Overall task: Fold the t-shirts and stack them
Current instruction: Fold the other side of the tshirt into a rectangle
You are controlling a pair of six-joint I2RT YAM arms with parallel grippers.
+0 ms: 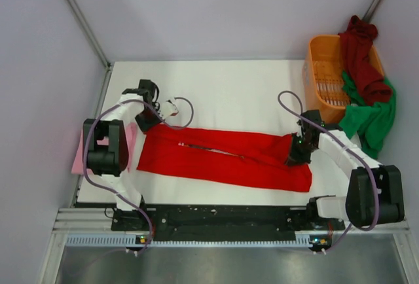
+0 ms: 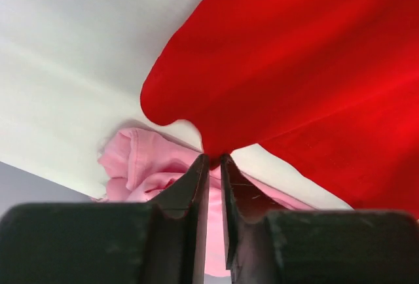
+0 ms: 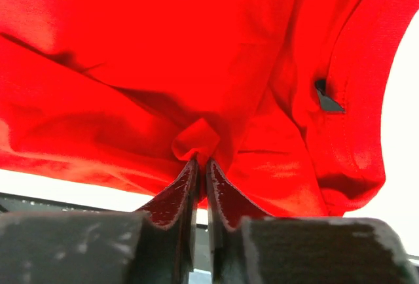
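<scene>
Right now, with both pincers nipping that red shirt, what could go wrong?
1. Only a small fold of the red t-shirt sits in each grip: the left pincer has one end, the right pincer the other. Either nip might slip if the cloth is pulled.
2. The pink t-shirt lies just beside the left pincer, so it could get snagged or dragged along.
</scene>
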